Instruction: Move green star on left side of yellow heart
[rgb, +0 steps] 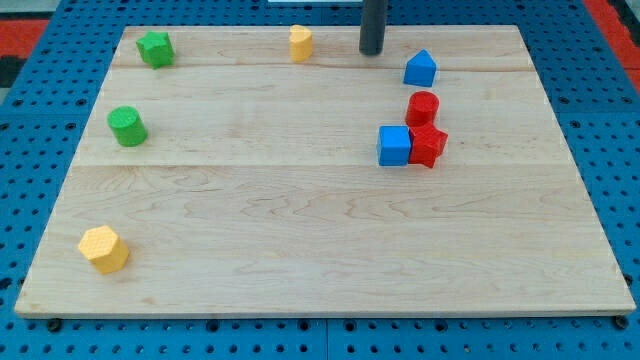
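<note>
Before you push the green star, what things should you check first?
1. Green star found, top left corner: ok.
2. Yellow heart found, top edge: ok.
3. Star already on heart's left, but far off: not ok.
4. Board between star and heart bare: ok.
5. My tip is right of the heart, not behind the star: not ok.
6. Green cylinder away from the path: ok.

No legible text, labels, brands, numbers or signs anywhere in view.
</note>
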